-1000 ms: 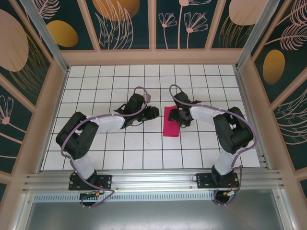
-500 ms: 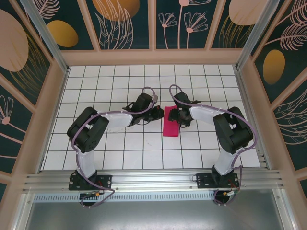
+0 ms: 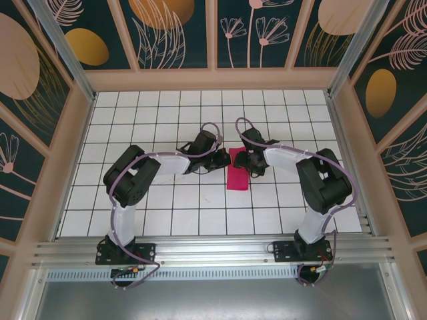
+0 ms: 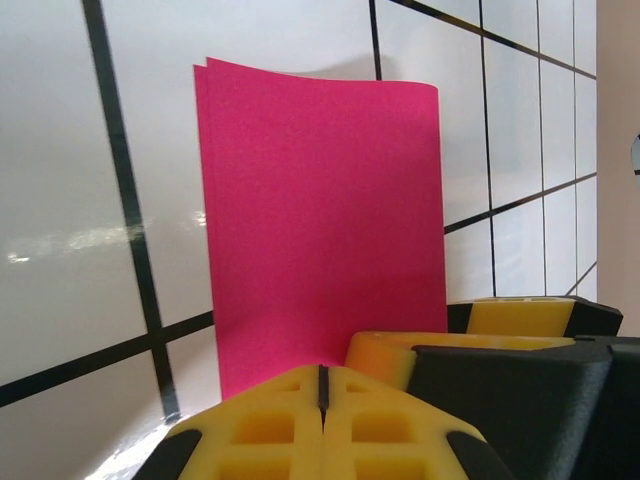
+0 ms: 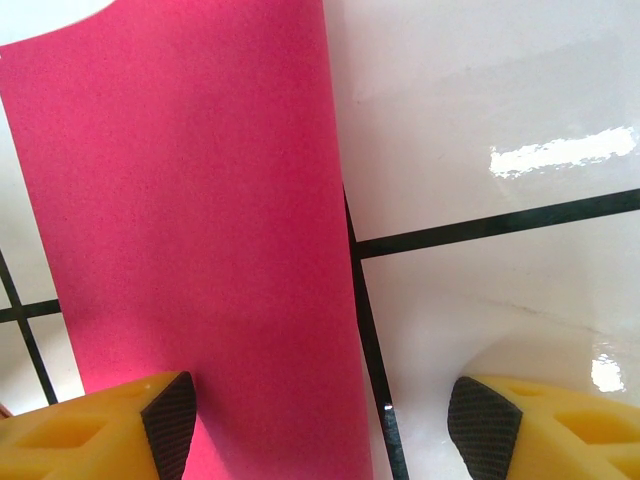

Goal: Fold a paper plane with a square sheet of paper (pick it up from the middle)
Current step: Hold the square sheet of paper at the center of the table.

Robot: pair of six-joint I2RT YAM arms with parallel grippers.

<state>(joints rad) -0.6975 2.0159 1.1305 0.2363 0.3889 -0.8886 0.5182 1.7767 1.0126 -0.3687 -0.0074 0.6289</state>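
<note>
The square sheet of paper (image 3: 238,175) lay on the white tiled table (image 3: 151,197), folded over into a narrow magenta strip running away from the arms, a little right of the middle. From the left wrist view the strip (image 4: 320,200) showed two layers at its far left corner.

A second before, the left arm had been drawn back, its head well to the left of the paper. It had since swung in, and the left gripper (image 3: 227,159) now sat right at the strip's far left edge. Its yellow fingers (image 4: 260,425) were pressed together, with only a thin seam between them and no paper visibly caught. The right arm and the paper had not shifted.

The right gripper (image 3: 248,162) stood over the far right part of the strip with its fingers spread wide. In its own camera one pad (image 5: 165,425) was on the paper (image 5: 190,200) and the other was out on bare tile.

From above, the strip's far end showed between the two gripper heads. Dark floral walls (image 3: 173,33) ringed the table, and an aluminium rail (image 3: 213,250) ran along the near edge.
</note>
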